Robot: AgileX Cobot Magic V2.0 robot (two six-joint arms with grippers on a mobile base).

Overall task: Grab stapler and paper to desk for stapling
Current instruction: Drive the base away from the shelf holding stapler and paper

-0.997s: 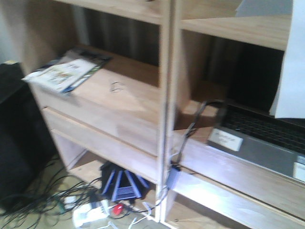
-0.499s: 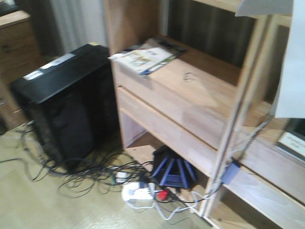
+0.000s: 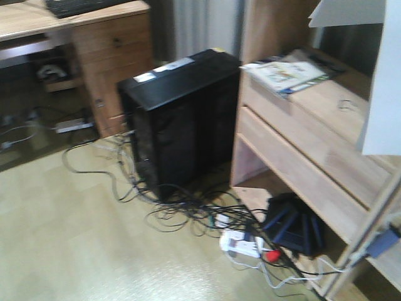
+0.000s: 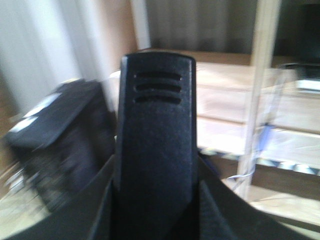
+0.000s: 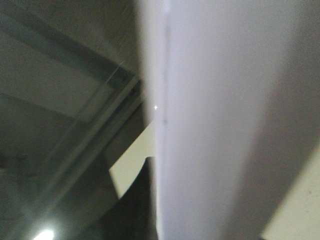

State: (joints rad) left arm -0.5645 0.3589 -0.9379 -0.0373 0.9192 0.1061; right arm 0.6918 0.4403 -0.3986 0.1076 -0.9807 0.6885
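Step in hand: carriage, judged; both items aloft, neither yet on the tabletop [image 3: 25,22], which lies well off at the upper left of the front view, under a keyboard [image 3: 78,6]. Stapler [image 4: 156,140]: black, upright, three-slotted end uppermost, filling the middle of the left wrist view; no orange patch visible from this side. Left fingers [image 4: 87,220]: dark shapes flanking the stapler's lower body on both sides and touching it, judged clamped on it. Paper [image 3: 381,81]: white sheet hanging upright at the right edge of the front view, clear of any support, before the shelf [image 3: 301,144]; close and nearly edge-on in the right wrist view. Right fingers [image 5: 137,200]: only a dark shape low beside the sheet's edge; closure not plainly shown, judged clamped on the paper from its hanging free. Arms themselves out of view; both judged raised, right wrist high with sheet vertical. Between here and tabletop: black tower [image 3: 182,119], loose cables [image 3: 125,182] on the floor [image 3: 62,251]. Next move, judged: approach to tabletop, skirting tower and cables; then sheet laid flat on a bare stretch, stapler set beside it. Firm grips needed; sheet apt to flap or bend.
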